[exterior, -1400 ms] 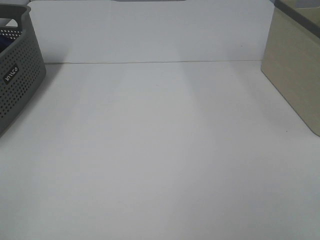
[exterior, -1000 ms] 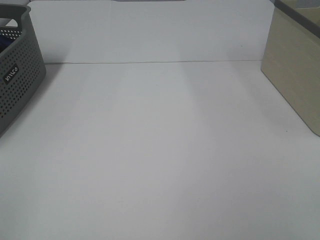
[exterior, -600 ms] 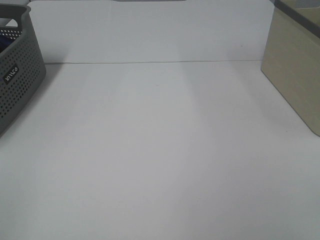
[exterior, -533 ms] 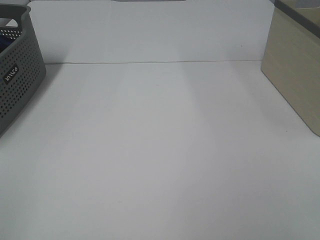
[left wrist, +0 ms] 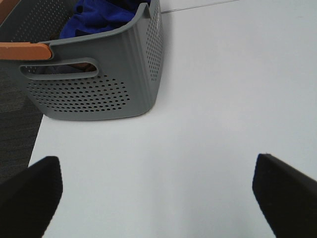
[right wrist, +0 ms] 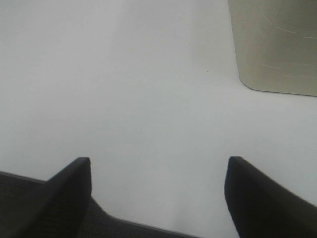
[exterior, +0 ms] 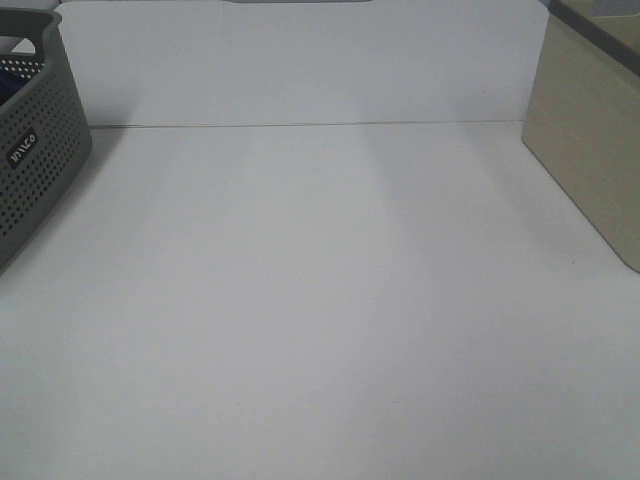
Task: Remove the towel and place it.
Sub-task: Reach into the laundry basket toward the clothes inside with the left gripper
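So, field notes, biggest thing first. You have one white table [exterior: 320, 300], bare across its middle in the high view.

At its right edge stands one beige box [exterior: 590, 150]. Only its side wall and a dark rim show, so you cannot tell what it holds.

At the left edge sits one grey perforated basket [left wrist: 99, 94], with a cut-out handle and an orange strip [left wrist: 25, 50] on its rim.

One blue towel [left wrist: 99, 15] lies bunched inside the basket, below the rim. The left wrist view shows only part of it, and no white tag.

Two end effectors are out. The left end effector [left wrist: 158, 198] hangs over bare table just beside the basket's near wall. Its fingers are spread wide, nothing is between them, and it touches neither basket nor towel. The right end effector [right wrist: 158, 198] is only partly open and empty, near the table's edge, with the beige box ahead of it.

Progress, as a judgement: nothing of the task is done. The towel is not yet gripped, lifted or set down.

What is left for you is the whole job: reach into the basket, take the towel, carry it out and lay it down. The open table looks the likely spot.
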`<act>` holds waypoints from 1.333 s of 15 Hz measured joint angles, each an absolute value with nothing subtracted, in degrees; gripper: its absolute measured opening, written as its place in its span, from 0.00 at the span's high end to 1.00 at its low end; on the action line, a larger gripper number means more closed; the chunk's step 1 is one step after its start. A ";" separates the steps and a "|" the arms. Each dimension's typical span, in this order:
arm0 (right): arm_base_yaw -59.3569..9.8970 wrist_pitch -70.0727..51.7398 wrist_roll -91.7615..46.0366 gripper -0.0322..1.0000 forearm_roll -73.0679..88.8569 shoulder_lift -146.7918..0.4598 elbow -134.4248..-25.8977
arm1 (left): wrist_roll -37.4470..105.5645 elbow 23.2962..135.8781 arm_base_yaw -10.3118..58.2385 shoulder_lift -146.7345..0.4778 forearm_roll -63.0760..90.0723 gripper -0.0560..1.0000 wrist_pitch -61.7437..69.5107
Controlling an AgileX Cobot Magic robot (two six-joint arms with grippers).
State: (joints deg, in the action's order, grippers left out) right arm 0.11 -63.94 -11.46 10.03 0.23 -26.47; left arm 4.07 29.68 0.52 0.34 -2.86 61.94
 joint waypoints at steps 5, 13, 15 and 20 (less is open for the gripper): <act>0.11 -63.94 -11.46 0.26 10.03 0.23 -26.47 | 4.07 29.68 0.52 0.34 -2.86 0.01 61.94; 0.11 -63.94 -11.46 0.26 10.03 0.23 -26.47 | 4.07 29.68 0.52 0.34 -2.86 0.01 61.94; 0.11 -63.94 -11.46 0.26 10.03 0.23 -26.47 | 4.07 29.68 0.52 0.34 -2.86 0.01 61.94; 0.11 -63.94 -11.46 0.26 10.03 0.23 -26.47 | 4.07 29.68 0.52 0.34 -2.86 0.01 61.94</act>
State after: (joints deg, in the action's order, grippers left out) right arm 0.11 -63.94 -11.46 10.03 0.23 -26.47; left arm 4.07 29.68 0.52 0.34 -2.86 61.94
